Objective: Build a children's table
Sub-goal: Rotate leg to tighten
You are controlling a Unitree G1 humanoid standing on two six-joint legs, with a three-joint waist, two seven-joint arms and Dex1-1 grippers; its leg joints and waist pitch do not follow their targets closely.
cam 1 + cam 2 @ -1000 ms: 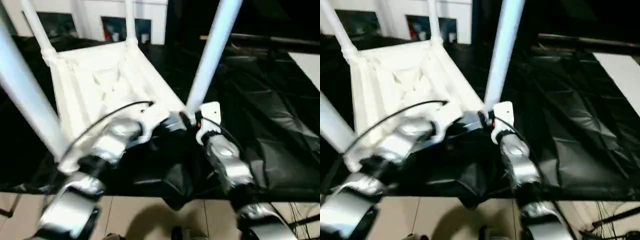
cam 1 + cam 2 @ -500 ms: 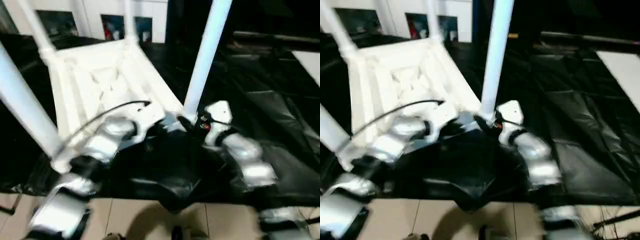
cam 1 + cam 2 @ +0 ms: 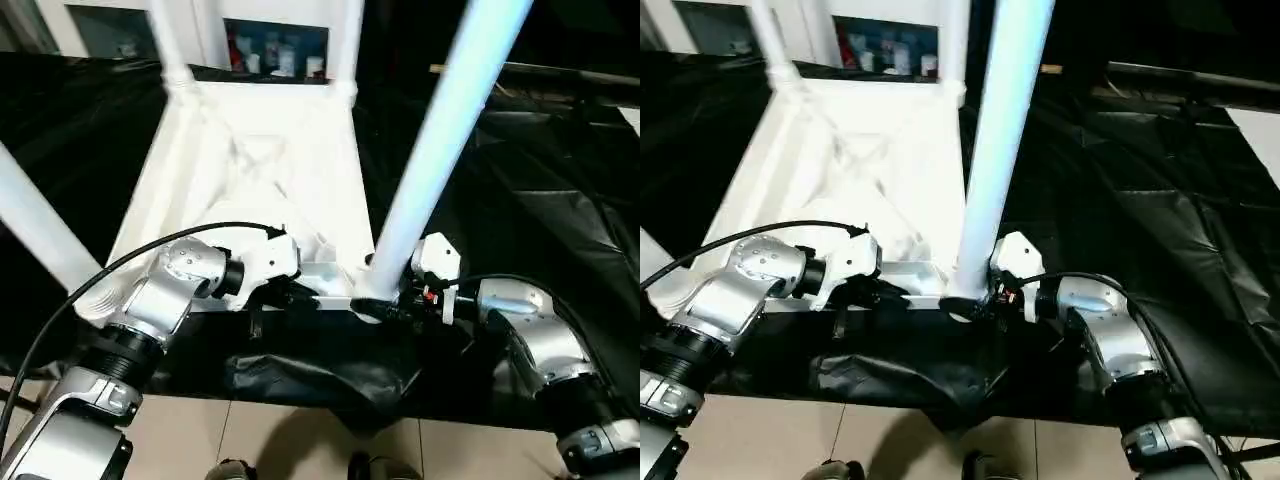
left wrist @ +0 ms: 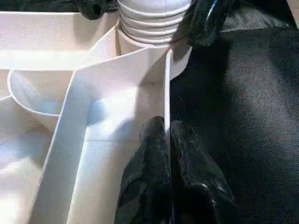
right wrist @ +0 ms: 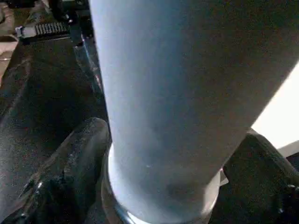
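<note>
The children's table (image 3: 250, 170) lies upside down on black cloth, all white, with its ribbed underside up and its legs standing in the corner sockets. My left gripper (image 3: 300, 298) is shut on the thin near rim (image 4: 167, 84) of the top, one black finger on each side. My right gripper (image 3: 372, 305) reaches in from the right at the foot of the near right leg (image 3: 440, 140). It is open, its fingers (image 5: 74, 158) standing on either side of the leg's ribbed base (image 4: 149, 23).
The near left leg (image 3: 40, 235) rises beside my left forearm, and two far legs (image 3: 165, 40) stand at the back. Wrinkled black cloth (image 3: 540, 190) covers the surface to the right. Pale floor tiles (image 3: 300, 450) show below its near edge.
The view has shifted and tilted. My right forearm has swung out to the right, and its fingers now stand wider around the leg's base. The left gripper keeps its hold on the rim.
</note>
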